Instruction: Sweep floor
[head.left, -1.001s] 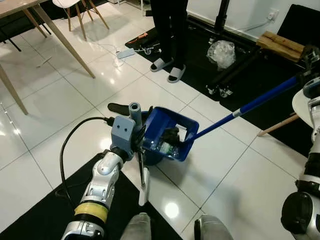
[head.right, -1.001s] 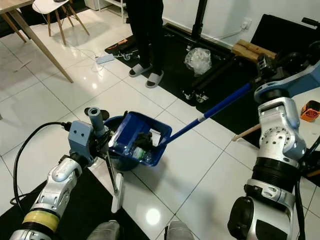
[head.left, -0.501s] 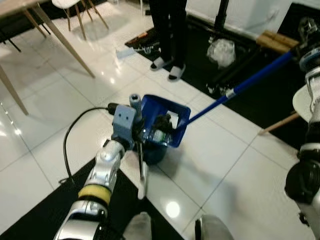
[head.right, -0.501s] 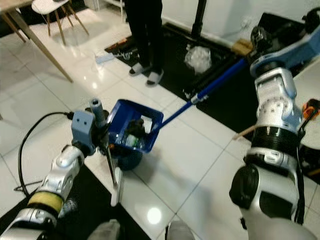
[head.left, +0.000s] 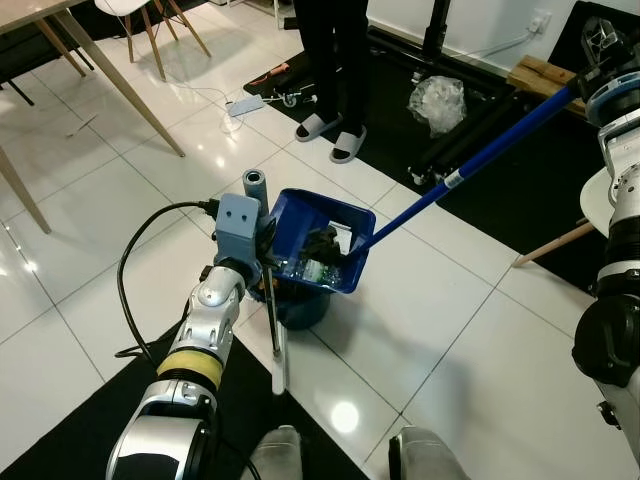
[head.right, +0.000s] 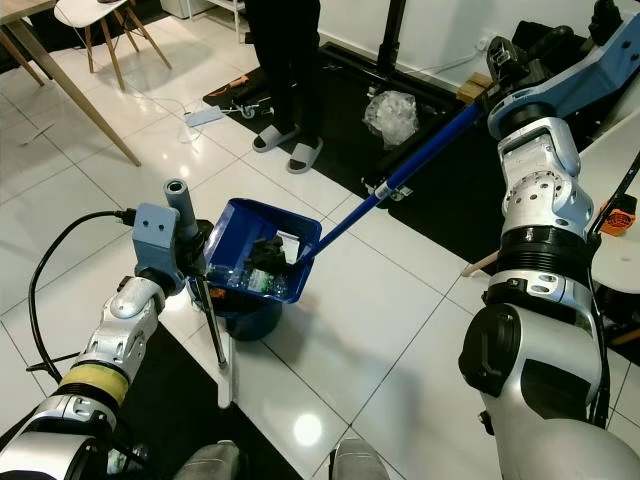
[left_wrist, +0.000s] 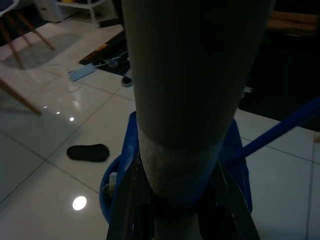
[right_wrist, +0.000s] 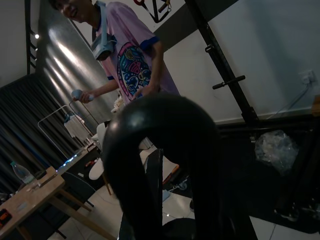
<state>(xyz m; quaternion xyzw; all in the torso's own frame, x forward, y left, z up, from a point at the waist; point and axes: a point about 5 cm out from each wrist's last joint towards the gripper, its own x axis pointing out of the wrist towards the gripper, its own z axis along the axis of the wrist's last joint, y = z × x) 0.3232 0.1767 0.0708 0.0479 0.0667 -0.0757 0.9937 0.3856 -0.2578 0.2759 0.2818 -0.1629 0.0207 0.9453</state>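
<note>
Two tools are in play, and you hold both. Your left gripper (head.left: 262, 283) is clamped on the thin upright handle of the broom; the blue dustpan (head.left: 322, 252) sits tilted over a small round blue bin (head.right: 247, 318) on the white tile floor (head.left: 420, 330), with swept rubbish lying in the pan. Your right arm carries the long blue dustpan pole (head.left: 470, 165) high on the right, its lower end joined to the pan.

Judge the dustpan as light, rigid plastic on a long pole: it will swing and spill if you twist the right wrist, as your hold is at the top of the pole, far from the pan. The pole looks stiff and smooth; being so long, small wrist moves at the top will swing the far end widely.

You cannot see the right gripper's fingers clearly: they are small and dark at the pole's top end in the right eye view, and the right wrist view is blocked by a dark curved shape. The bin's contents cannot be made out. A person in slippers (head.left: 340, 146) stands just beyond.
</note>
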